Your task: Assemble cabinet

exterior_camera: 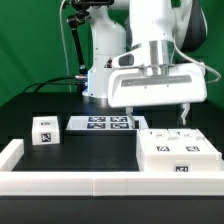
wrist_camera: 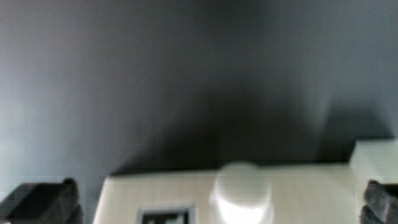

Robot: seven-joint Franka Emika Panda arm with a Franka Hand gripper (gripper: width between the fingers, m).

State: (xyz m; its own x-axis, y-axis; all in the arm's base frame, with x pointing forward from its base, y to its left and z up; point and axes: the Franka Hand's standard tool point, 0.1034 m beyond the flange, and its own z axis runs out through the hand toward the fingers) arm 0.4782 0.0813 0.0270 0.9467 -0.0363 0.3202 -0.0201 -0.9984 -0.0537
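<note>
Panda arm (exterior_camera: 135, 35) stood upper centre of the exterior view, over the black table (exterior_camera: 30, 105). Cabinet (exterior_camera: 175, 152) sat lower right of that frame: a low white box-like body with tagged pieces on or against it, and I couldn't separate them. White border wall (exterior_camera: 60, 182) ran along the bottom edge. Marker board (exterior_camera: 100, 122) lay mid-frame. Small white tagged block (exterior_camera: 42, 130) was at left, well apart from the cabinet. Gripper (exterior_camera: 160, 113) hung just above the cabinet's far edge, jaws spread, nothing in them. Wrist view had dark fingers (wrist_camera: 39, 200) at the lower corners, with a white cabinet part and its rounded nub (wrist_camera: 240, 190) between them, untouched as far as I could tell. It looked like stiff, light, smooth plastic, so probably slippery but not fragile. The whole body seemed too wide for the jaws; I'd take a thin wall or panel edge, pinched squarely.
</note>
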